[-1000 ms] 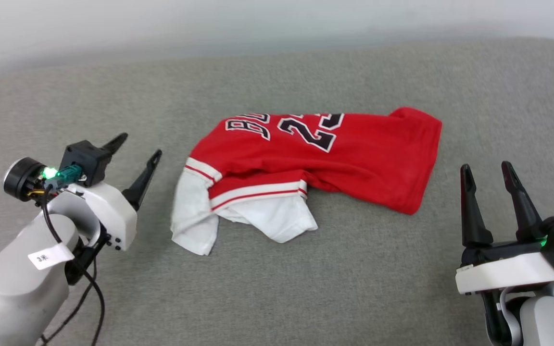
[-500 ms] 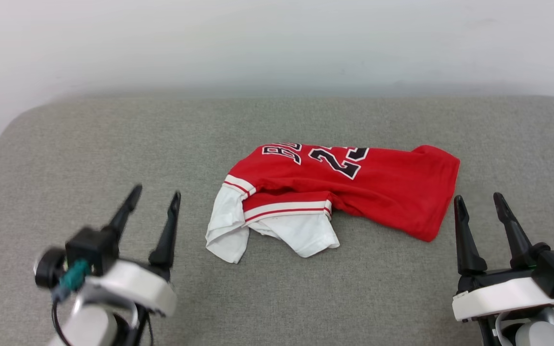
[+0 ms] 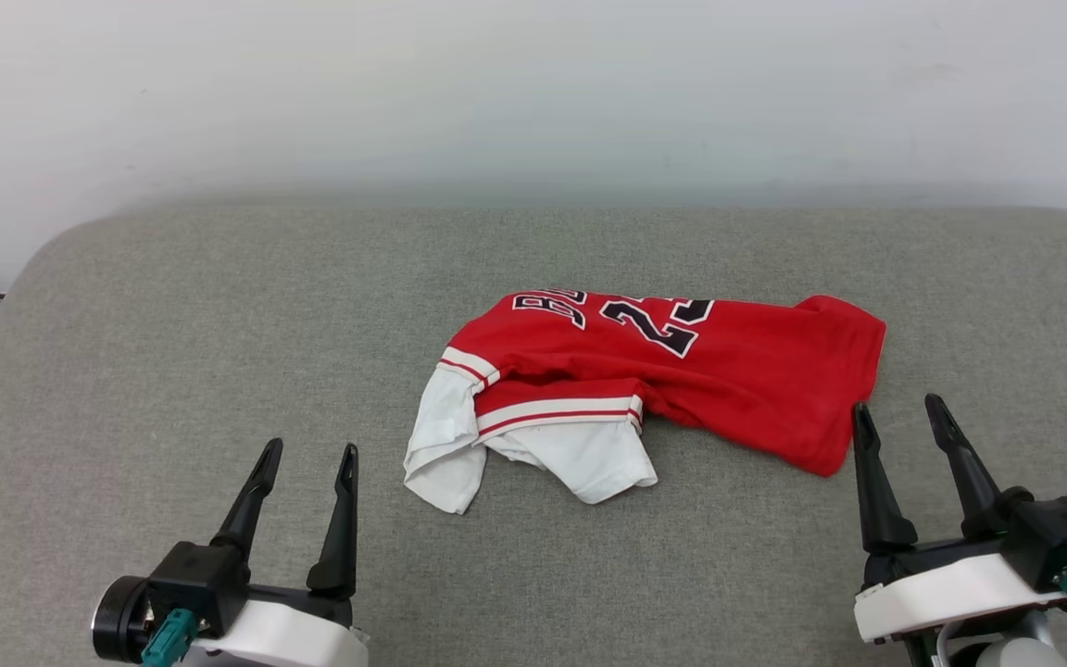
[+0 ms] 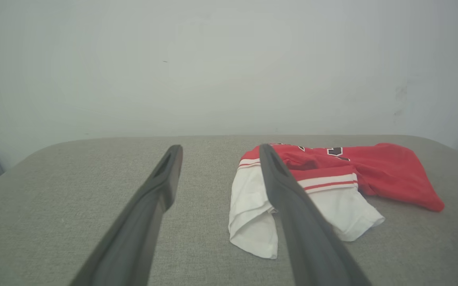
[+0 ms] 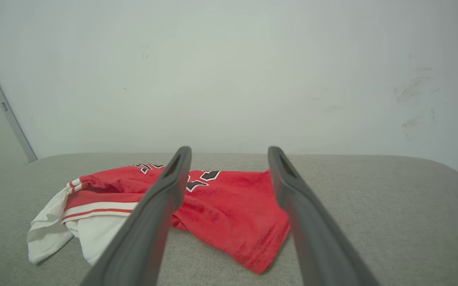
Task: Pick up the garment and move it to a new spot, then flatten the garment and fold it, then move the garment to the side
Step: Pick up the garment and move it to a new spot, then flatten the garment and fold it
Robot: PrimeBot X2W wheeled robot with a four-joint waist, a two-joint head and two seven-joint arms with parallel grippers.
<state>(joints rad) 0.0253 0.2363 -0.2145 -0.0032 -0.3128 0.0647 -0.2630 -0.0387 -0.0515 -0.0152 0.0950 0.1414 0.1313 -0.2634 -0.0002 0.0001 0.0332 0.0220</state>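
Since a second ago: left gripper (image 3: 310,447) has risen a little and turned, fingers now pointing up. The camera has also tilted up, so the shirt (image 3: 737,380) only seems to shift.
Lower right: right gripper (image 3: 897,405), tips just beside the red hem corner, not seen to touch it.
Both sets of jaws spread wide, holding nothing.
Item: shirt, red with white sleeves, lying rumpled in the middle of the grey cushion (image 3: 172,324), sleeves bunched toward the left.
Handling, judged: light, soft, limp, not fragile; will sag and drag.
Best holds: hem corner at right, sleeve seam at left.
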